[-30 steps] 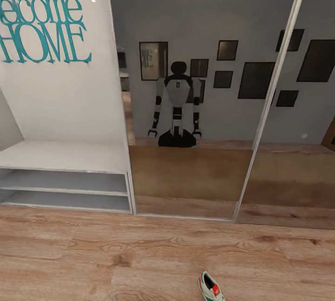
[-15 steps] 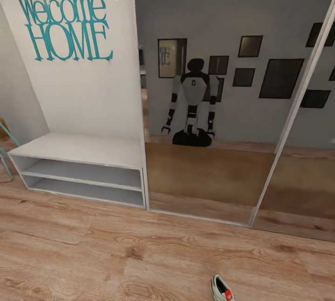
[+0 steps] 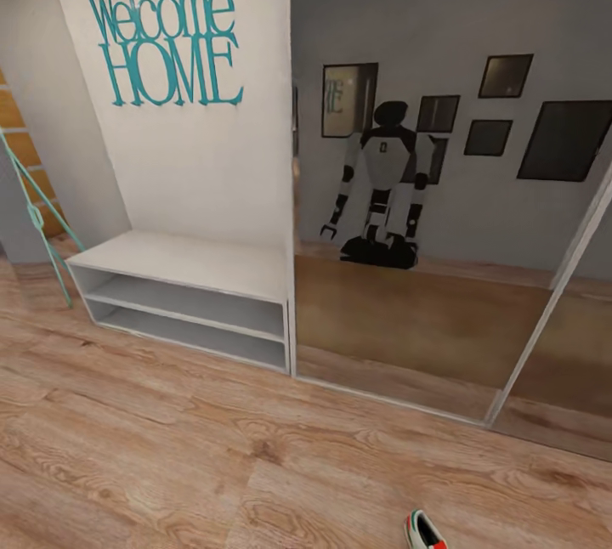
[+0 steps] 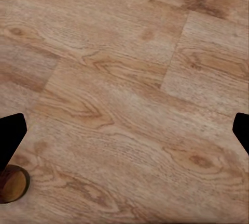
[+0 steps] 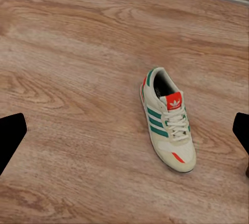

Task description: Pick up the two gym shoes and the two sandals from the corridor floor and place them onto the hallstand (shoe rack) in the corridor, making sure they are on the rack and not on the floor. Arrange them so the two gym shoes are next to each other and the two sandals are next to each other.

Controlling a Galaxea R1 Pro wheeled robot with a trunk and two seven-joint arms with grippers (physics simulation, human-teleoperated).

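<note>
Gym shoe lying upright on the corridor floor beneath the right pincer, jaws spread wide and empty: probably light, soft-sided, best pinched across the firmer heel collar.

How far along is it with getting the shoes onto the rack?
Nothing looks done yet. One gym shoe lies on the corridor floor, untouched. Both grippers, left gripper and right gripper, are open and hold nothing. The white shelving unit under "Welcome HOME" has bare shelves. All four placements appear left.
</note>
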